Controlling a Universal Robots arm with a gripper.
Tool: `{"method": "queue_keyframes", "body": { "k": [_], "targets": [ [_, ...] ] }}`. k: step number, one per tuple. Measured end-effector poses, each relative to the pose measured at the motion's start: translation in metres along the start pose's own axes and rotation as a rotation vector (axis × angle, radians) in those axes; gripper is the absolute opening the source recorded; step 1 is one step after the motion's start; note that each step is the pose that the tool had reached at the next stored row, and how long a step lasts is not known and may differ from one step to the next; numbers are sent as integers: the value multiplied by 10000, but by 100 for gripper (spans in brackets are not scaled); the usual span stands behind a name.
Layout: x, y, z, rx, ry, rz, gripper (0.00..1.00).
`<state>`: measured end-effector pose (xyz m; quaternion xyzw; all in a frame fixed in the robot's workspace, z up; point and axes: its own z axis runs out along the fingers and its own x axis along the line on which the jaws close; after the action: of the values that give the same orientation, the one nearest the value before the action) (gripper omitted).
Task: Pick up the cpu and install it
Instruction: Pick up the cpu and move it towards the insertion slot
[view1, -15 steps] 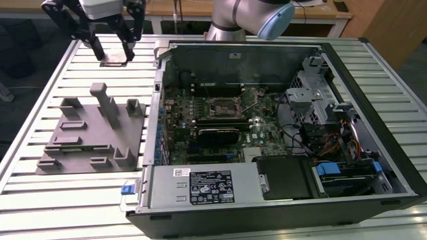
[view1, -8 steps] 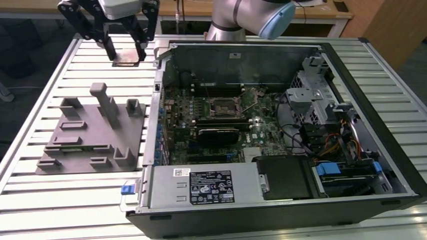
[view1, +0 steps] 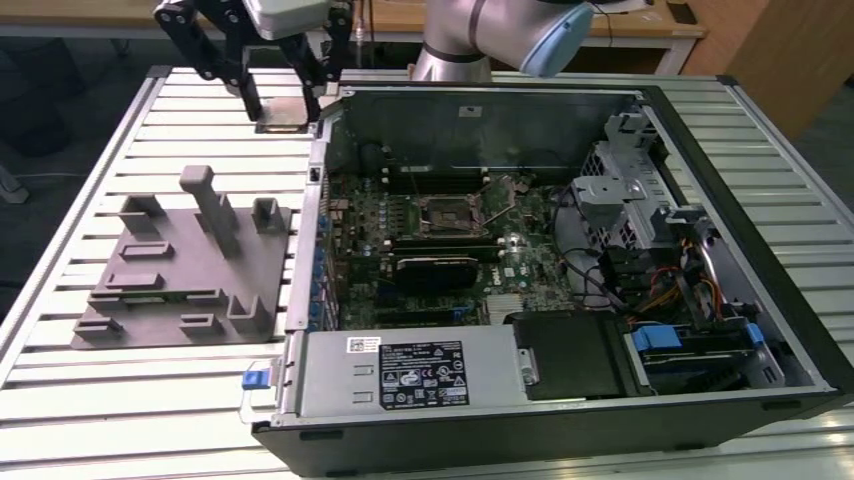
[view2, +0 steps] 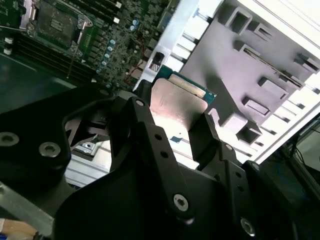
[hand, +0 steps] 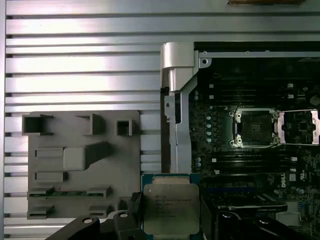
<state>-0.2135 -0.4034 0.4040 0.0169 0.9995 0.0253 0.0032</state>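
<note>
Above the slatted table (view1: 134, 400), just outside the far corner of the open computer case (view1: 534, 440) on the exterior view's left, the gripper (view1: 284, 105) holds the cpu (view1: 287, 114) clear of every surface. Its two black fingers (view2: 142, 107) are closed on opposite edges of the chip, which sits level between them. The grey tray (view1: 134, 300) lies on the table nearer the camera, well apart from it.

The hold looks like the weak point. Only the thin rims are pinched, so a jolt could, I judge, let the chip twist or drop. The case wall stands between the cpu and the socket (hand: 252, 127), and a low pass could clip it. The socket is uncovered, with its retention plate (hand: 298, 126) swung open beside it. A tilted or misrotated landing there would likely damage the contacts or leave the chip unseated.

The silvery metal top faces upward, toward the first wrist view's camera, with the green board rim showing around it. The chip is close to square, so I cannot name a clear long axis. Its edges run parallel and square to the table slats and to the case wall
</note>
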Motion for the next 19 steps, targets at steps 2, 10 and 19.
{"method": "queue_keyframes", "body": {
  "k": [2, 10, 19],
  "targets": [
    [-57, 2, 0, 1, 7, 0, 54],
    [-293, 10, 6, 2, 84, 5, 54],
    [-606, 19, 24, 6, 169, 9, 54]
  ]
}}
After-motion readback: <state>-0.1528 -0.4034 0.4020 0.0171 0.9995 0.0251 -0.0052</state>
